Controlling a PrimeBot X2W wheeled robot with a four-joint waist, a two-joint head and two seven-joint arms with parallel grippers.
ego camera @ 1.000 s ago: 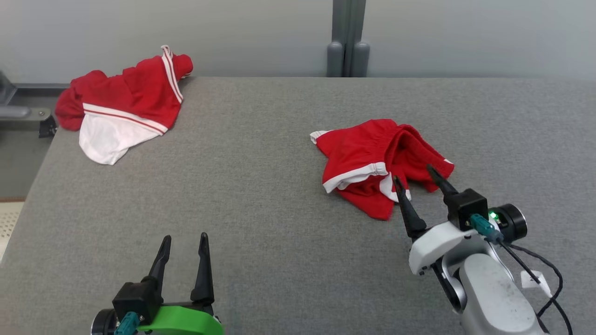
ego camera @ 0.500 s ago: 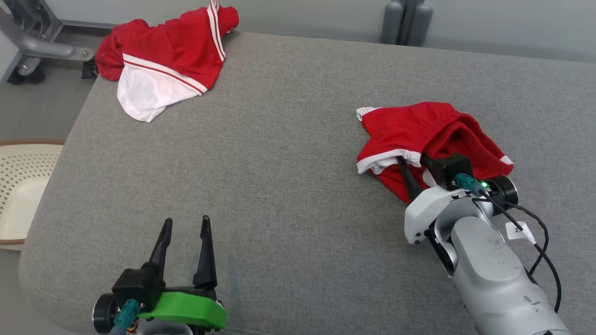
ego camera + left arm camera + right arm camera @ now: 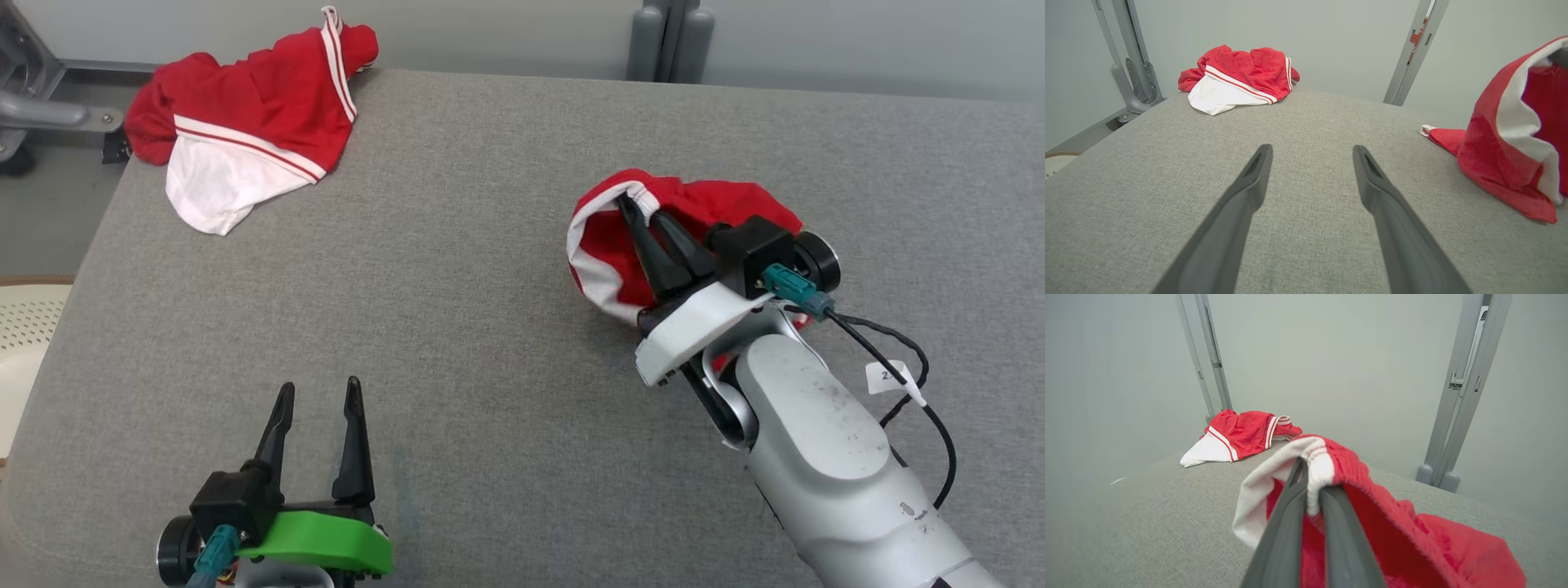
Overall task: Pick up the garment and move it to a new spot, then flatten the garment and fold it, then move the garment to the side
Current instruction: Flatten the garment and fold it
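1. Grey woven fabric is covering the padded surface [image 3: 457, 327], which is taking up most of the head view.
2. The pale right forearm [image 3: 816, 441] is reaching in from the lower right corner toward the centre right of the frame.
3. The garment [image 3: 702, 200], red with white trim, is sitting right of centre. It is bunched up, with its upper part being raised while its lower folds are resting on the grey fabric.
4. A second red-and-white garment [image 3: 245, 139] is lying crumpled in the upper left, at the surface's far corner and well apart from the first.
5. The left gripper [image 3: 319, 384] is pointing up the frame at the lower left, its two dark fingers standing apart with nothing between them.
6. The right gripper [image 3: 638, 208] is pinching the garment's white-banded edge, with its fingers pressed together on the cloth.
7. A cream perforated basket [image 3: 20, 343] is peeking in at the left edge.
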